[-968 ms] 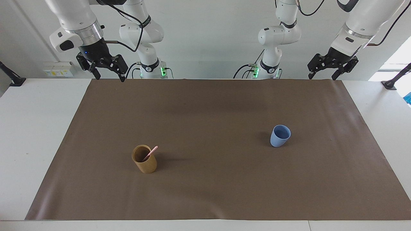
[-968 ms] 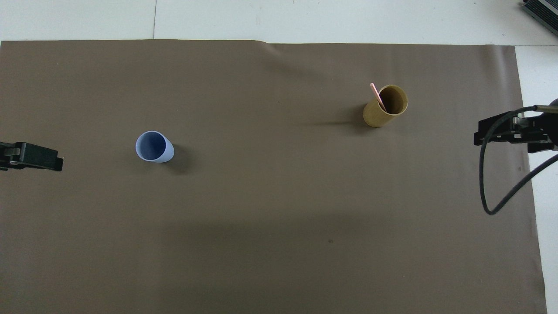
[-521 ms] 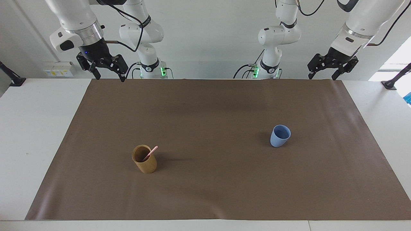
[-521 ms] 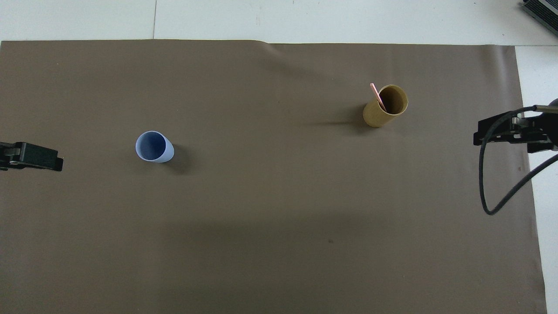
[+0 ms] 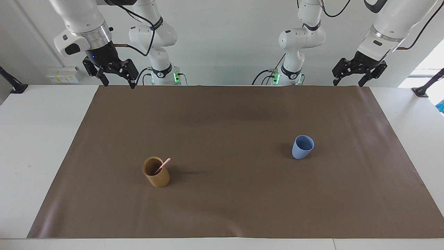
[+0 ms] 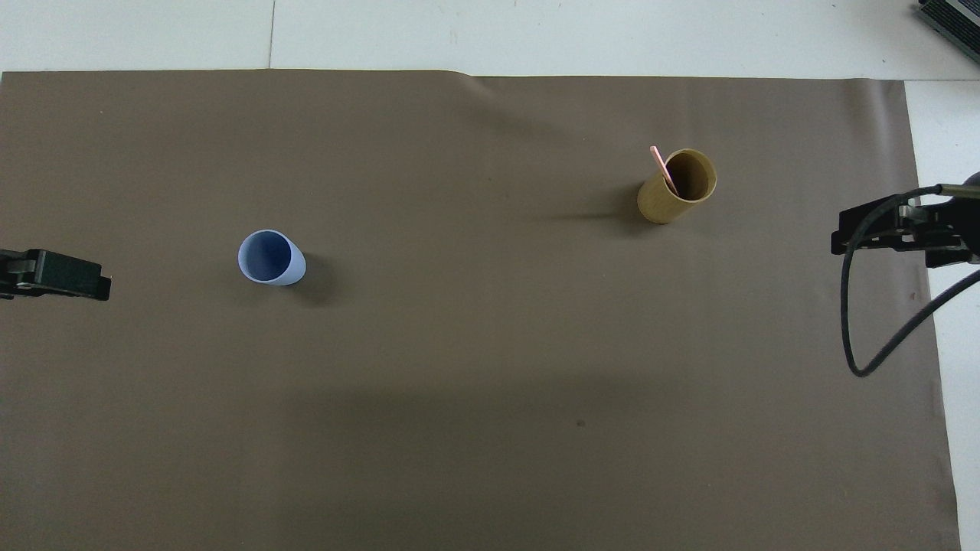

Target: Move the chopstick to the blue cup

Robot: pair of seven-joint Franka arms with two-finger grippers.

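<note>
you are looking at a thin pale pink chopstick (image 5: 162, 165) that is standing tilted inside a tan-brown cylindrical cup (image 5: 156, 172), its upper end leaning on the rim and sticking out above it. that cup is sitting upright on the brown paper mat (image 5: 222, 208) toward the right arm's end of the table. the small matte light-blue handleless cup (image 5: 302, 147) is standing upright and well apart from it, toward the left arm's end and a little nearer to the robots. your right gripper (image 5: 118, 82) is hanging with its fingers spread and holding nothing over the mat's right end, about midway between front and back. your left gripper (image 5: 348, 82) is hanging likewise released and carrying nothing over the middle of the mat's left end. both arms are waiting, well apart from either cup.
</note>
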